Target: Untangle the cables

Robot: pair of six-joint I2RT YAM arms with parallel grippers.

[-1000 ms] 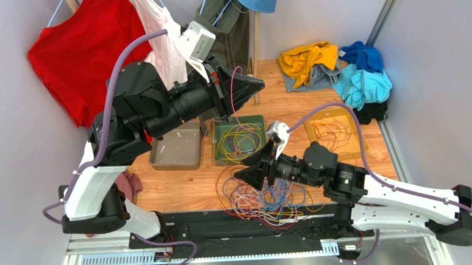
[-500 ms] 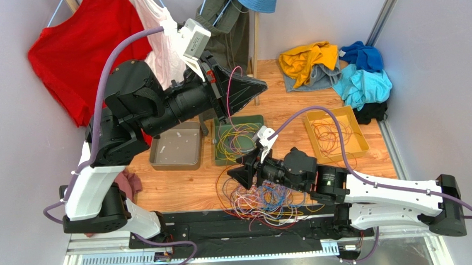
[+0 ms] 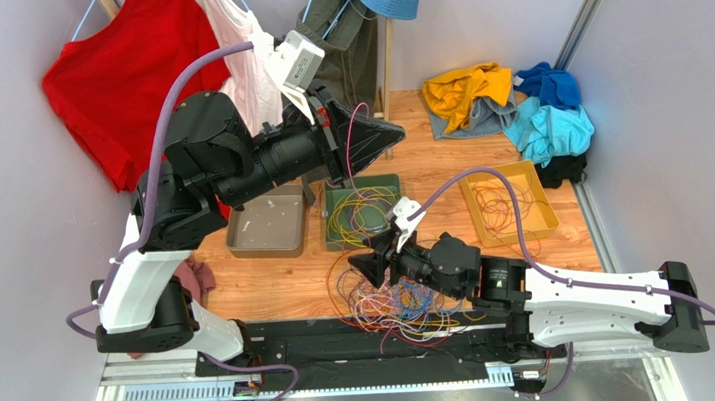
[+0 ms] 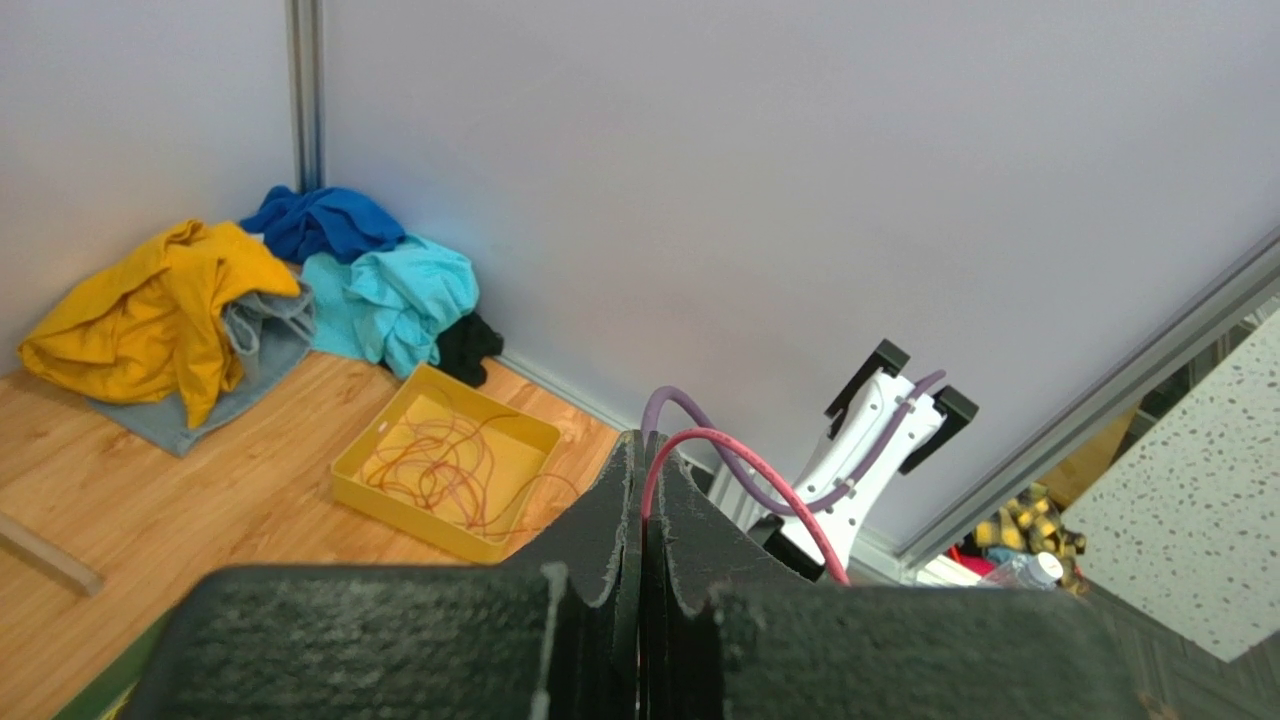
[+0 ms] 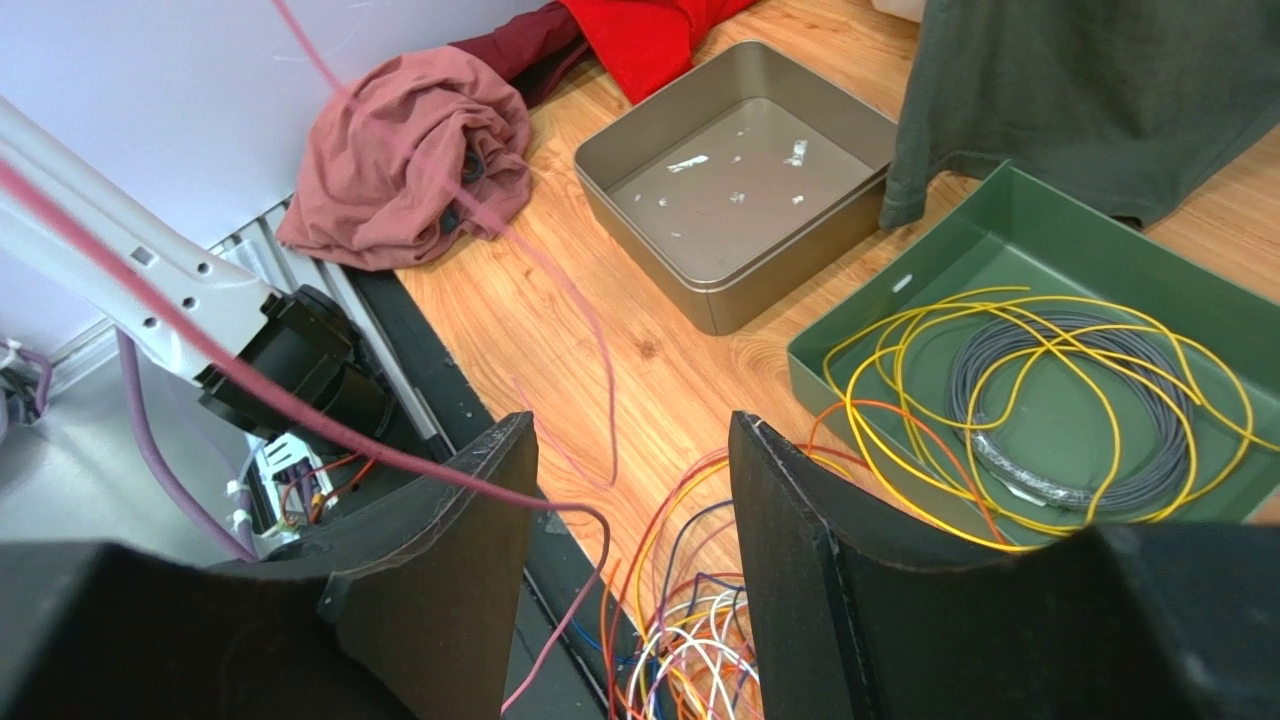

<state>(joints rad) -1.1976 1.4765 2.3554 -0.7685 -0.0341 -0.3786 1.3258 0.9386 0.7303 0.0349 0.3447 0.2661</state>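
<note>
The right gripper [image 3: 358, 266] has turned and sunk a little over the last second and now hangs over the far edge of the tangle [image 3: 399, 303]; the left arm has barely shifted. That tangle, the bulk of the cables, lies low in the middle of the frame, spilling onto the black rail [image 3: 277, 343] at the table's near edge. The right gripper's jaws stand apart with the pink strand between them. In its wrist view the pink strand [image 5: 226, 357] crosses in front of the finger at the left of the frame before dropping toward the heap. Closing here would likely catch only the pink strand, or hook it sideways. Beyond lie the grey tray [image 3: 270, 251], the green tray [image 3: 328, 221] with yellow and grey coils, and the yellow tray [image 3: 470, 207] with reddish wire. Farthest, upper middle, the left gripper [image 3: 394, 133] is clenched on the pink strand, held high. Its lower end looks buried, so more lift could cinch a knot, drag the heap, or pull the strand from the pinch.
</note>
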